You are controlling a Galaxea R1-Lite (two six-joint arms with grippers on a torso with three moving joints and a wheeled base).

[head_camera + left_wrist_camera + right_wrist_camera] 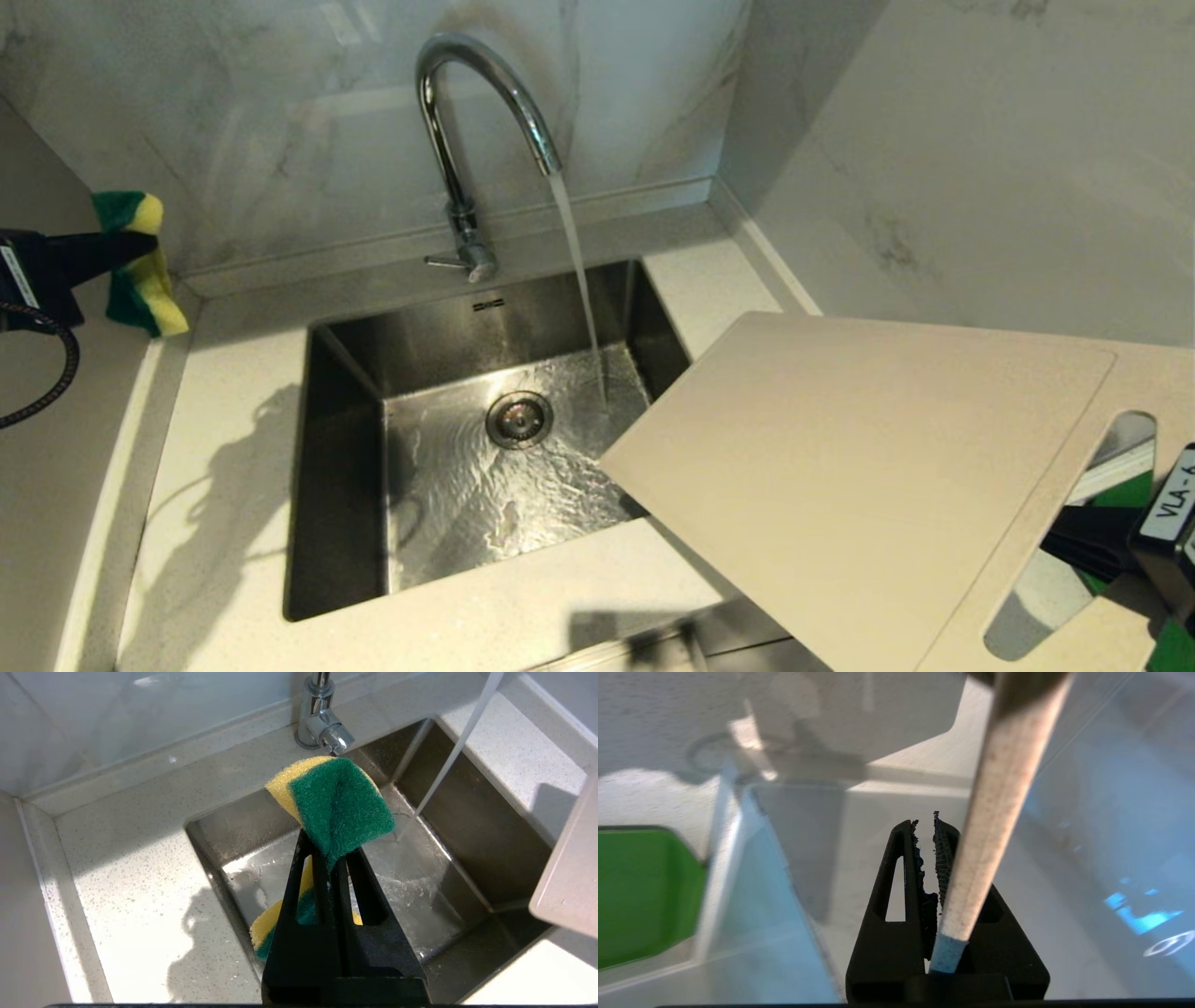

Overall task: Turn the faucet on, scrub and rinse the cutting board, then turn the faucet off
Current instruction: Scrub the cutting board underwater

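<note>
Right claw (927, 826) grips tilted cream-white cutting board (840, 467) with handle slot

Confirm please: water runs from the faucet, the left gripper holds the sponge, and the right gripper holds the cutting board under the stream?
Not quite. The head view shows the cutting board beside the stream, not under it; water from the faucet falls straight into the sink.

black end effector (334, 858) with slotted fingers, white "vla" label, dark cable.

Left gripper (140, 245): I see only its tip; the arm is cut off.
Cutting board (840, 485): runs off frame, my right gripper's fingers showing in its handle slot.
</note>
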